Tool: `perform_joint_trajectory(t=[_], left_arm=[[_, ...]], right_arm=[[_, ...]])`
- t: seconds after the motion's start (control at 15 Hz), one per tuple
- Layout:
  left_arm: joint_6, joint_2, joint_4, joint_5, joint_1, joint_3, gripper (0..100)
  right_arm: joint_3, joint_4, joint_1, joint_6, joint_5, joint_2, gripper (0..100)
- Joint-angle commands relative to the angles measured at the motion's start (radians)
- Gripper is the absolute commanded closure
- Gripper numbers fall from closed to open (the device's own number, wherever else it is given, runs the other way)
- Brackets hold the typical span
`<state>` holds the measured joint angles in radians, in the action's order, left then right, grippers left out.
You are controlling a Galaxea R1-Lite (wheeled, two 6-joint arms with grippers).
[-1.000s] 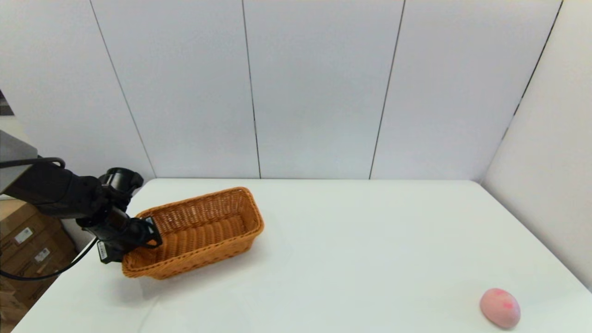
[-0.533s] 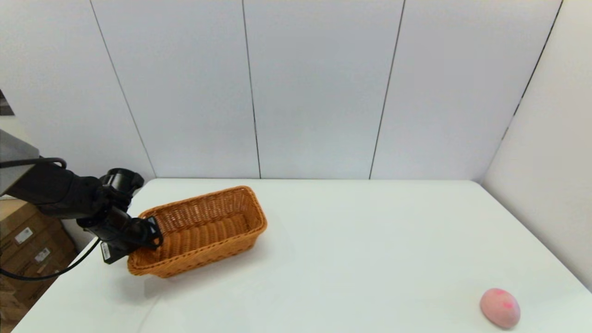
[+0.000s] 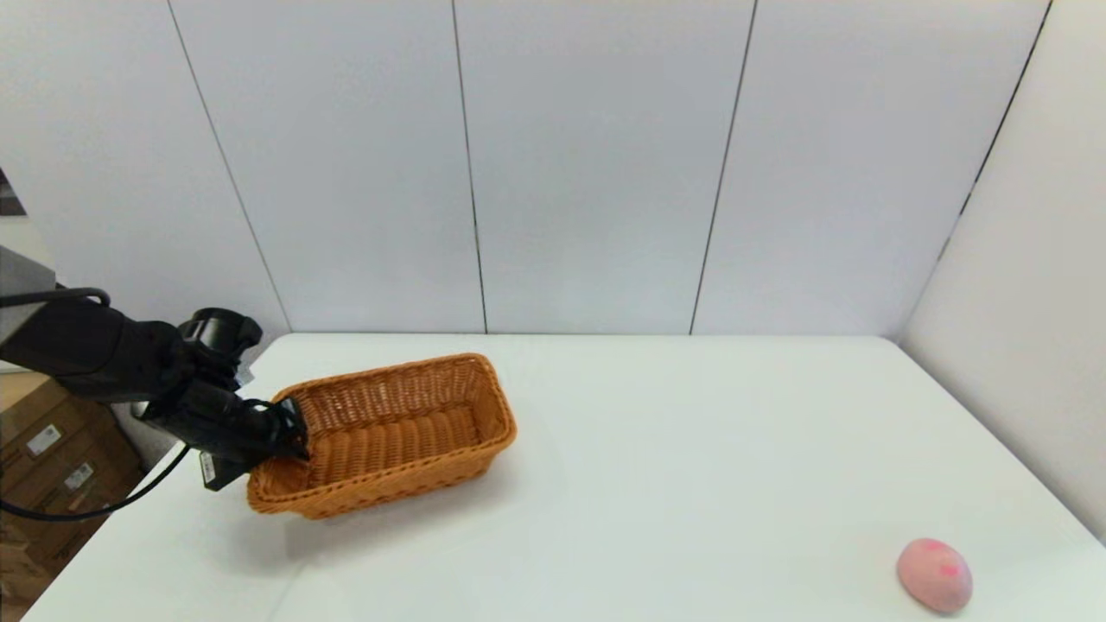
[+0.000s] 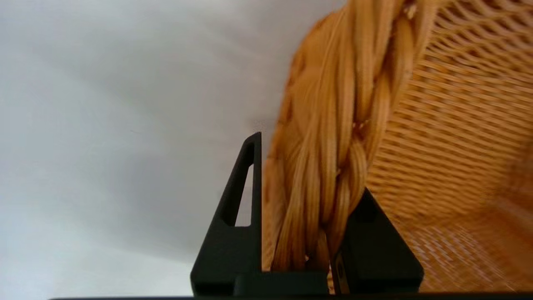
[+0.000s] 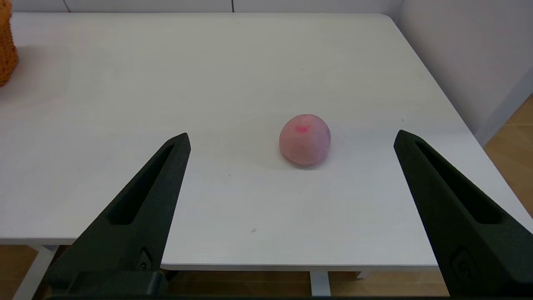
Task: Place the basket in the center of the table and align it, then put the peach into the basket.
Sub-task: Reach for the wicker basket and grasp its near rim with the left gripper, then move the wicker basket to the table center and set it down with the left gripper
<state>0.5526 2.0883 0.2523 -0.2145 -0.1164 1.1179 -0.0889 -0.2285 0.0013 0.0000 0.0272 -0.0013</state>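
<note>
While left claw clamps basket rim | right claw gapes empty before peach | no legible writing

A white bench with rounded corners fills the room's middle. Behind it stands a wall of pale grey panels split by thin dark seams, and a like wall runs along the bench's right side — the two meet at the far right corner. Left of the bench sit stacked cardboard boxes with labels. Below its near edge shows a wood-toned floor — evenly lit, soft shadows.
</note>
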Motion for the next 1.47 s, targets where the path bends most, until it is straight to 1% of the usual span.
perform_joint_trajectory(t=[0.07,0.2,0.47,0.6,0.73,1.07,1.33,1.47], left_arm=[[0.006,-0.036,0.041,-0.052,-0.003,0.03,100],[0.004,-0.062,0.064,-0.1,-0.002,0.04,100],[0.001,-0.105,0.223,-0.261,0.001,0.131,100],[0.003,-0.116,0.228,-0.266,0.024,0.146,100],[0.009,-0.125,0.231,-0.264,0.075,0.149,100],[0.009,-0.093,0.234,-0.255,0.285,0.194,100],[-0.054,-0.01,0.243,-0.203,0.448,0.23,100],[-0.072,0.026,0.254,-0.195,0.509,0.241,100]], right_arm=[[0.0,-0.002,0.0,0.0,0.0,0.0,0],[0.0,-0.002,0.0,-0.002,0.0,0.0,0],[0.0,-0.003,0.0,-0.002,0.0,0.0,0],[0.0,-0.003,0.0,-0.002,0.0,0.0,0],[0.0,-0.003,0.0,-0.002,0.0,0.0,0],[0.0,-0.003,0.0,-0.002,0.0,0.0,0],[0.0,-0.003,0.0,-0.002,0.0,0.0,0],[-0.002,-0.003,0.0,-0.002,0.0,0.0,0]])
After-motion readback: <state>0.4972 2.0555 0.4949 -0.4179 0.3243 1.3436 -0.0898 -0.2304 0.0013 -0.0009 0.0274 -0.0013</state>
